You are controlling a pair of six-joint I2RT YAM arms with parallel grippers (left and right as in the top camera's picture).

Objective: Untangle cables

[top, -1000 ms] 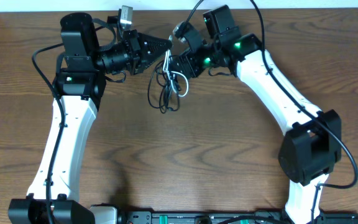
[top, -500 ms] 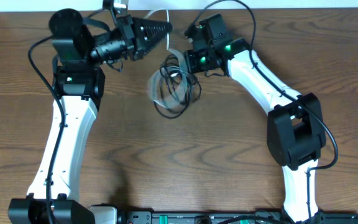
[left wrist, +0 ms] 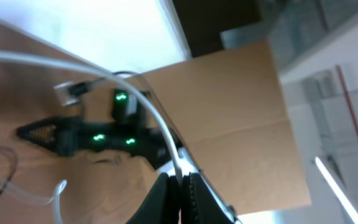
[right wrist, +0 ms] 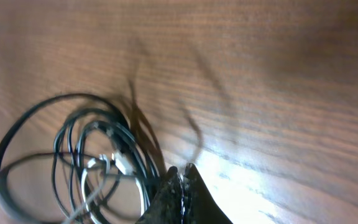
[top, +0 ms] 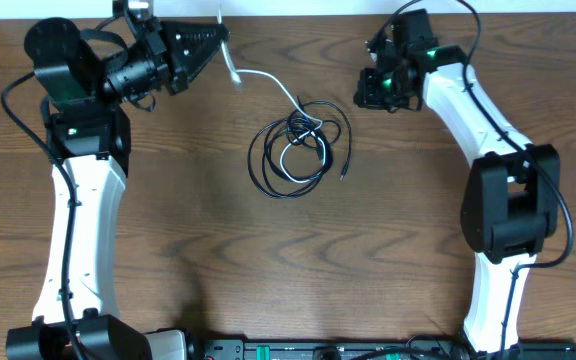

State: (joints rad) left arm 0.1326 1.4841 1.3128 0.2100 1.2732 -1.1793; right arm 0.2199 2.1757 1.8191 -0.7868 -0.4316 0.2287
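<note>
Left gripper [left wrist: 178, 186]: its fingers [left wrist: 160, 194] are pinching together on the thin white cable [left wrist: 165, 134], which is passing straight between the tips.
White cable near the grip: in the left wrist view it is arcing up and away from the fingers. In the overhead view it is hanging in a short hook just past the gripper.
White cable further out: it is running rightward over the brown wood-grain table [top: 218, 260], then slanting down into the coil at the middle of the table.
Right gripper [right wrist: 180, 183]: its fingertips are meeting in a point with nothing between them, so it is closed and empty.
Right gripper position: it is hovering above bare wood near the table's far edge, to the right of the coil and apart from it.
Thin black cable [top: 301, 128]: it is lying on the table in several overlapping round loops between the two arms. One small plug end is sticking out on the right side of the coil.
Tangle: the far part of the white cable is looping inside the black rings and crossing them near the coil's centre.
Left arm: it is reaching along the table's left side, with its wrist turning toward the middle.
</note>
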